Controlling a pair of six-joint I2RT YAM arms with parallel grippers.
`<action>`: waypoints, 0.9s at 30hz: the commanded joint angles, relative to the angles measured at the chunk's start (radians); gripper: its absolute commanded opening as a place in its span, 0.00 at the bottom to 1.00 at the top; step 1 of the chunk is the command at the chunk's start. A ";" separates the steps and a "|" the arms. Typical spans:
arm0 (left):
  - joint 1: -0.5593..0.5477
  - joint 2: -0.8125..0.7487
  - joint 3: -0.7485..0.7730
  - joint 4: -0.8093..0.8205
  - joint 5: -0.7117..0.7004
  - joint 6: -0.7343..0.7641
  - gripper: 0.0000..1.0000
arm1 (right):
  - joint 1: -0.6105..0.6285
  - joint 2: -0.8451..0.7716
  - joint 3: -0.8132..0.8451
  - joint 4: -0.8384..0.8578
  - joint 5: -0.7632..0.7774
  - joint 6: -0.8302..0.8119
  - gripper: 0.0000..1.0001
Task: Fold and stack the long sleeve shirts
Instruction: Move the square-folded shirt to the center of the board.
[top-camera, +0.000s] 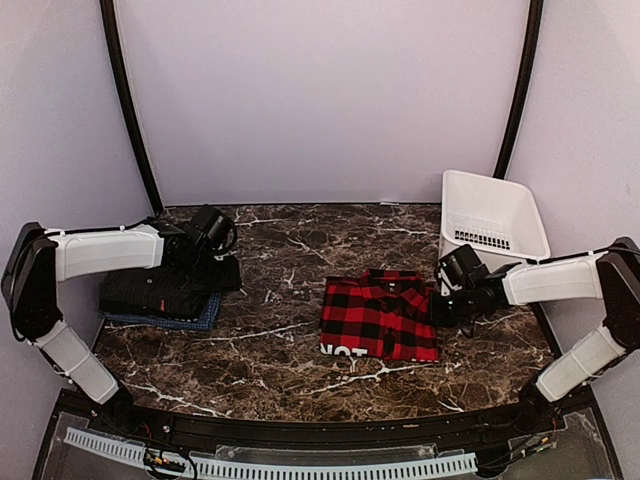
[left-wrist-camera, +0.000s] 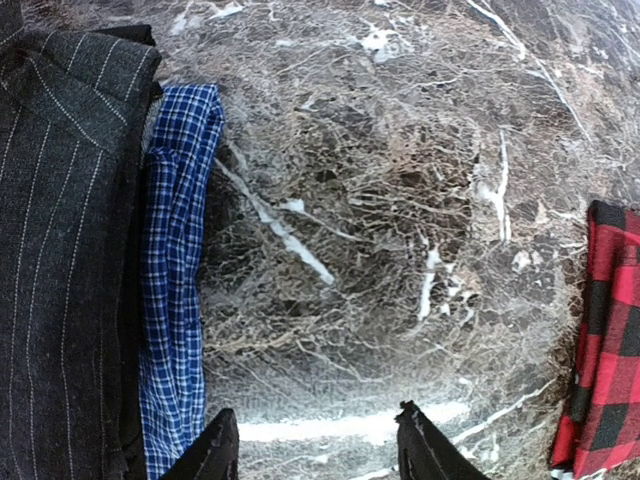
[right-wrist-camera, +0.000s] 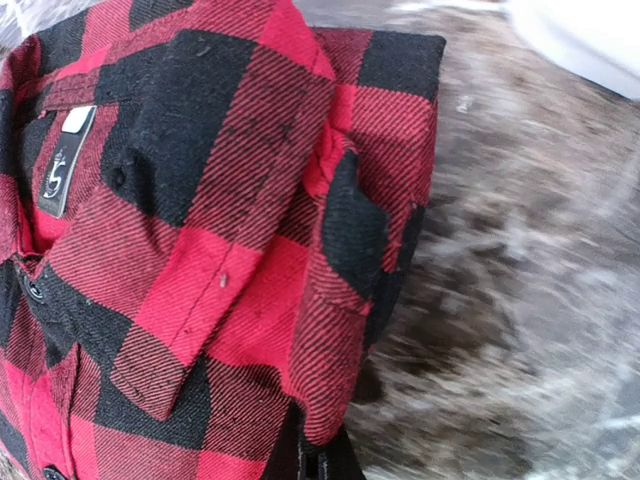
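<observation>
Shirts lie stacked at left centre, black shirt (top-camera: 150, 290) atop blue shirt (top-camera: 207, 317); left gripper (left-wrist-camera: 315, 445) hangs open just beside them, empty. Right of centre, right gripper (right-wrist-camera: 312, 462) pinches the right edge of the red checked shirt (top-camera: 380, 318).

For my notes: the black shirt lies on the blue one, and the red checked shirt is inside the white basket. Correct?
No. The red checked shirt lies on the table, outside the white basket; the top external view shows it.

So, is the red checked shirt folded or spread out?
Folded: the red shirt lies as a compact rectangle, and the right wrist view shows layers doubled over.
</observation>
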 joint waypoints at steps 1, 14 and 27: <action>0.015 0.026 0.014 -0.050 -0.045 0.029 0.52 | -0.023 -0.075 -0.021 -0.043 0.028 -0.016 0.01; 0.030 0.142 0.020 -0.069 -0.089 0.041 0.52 | -0.023 -0.360 0.132 -0.096 0.054 -0.094 0.51; 0.042 0.287 0.154 -0.131 -0.235 0.076 0.53 | -0.024 -0.501 0.164 0.029 0.131 -0.135 0.96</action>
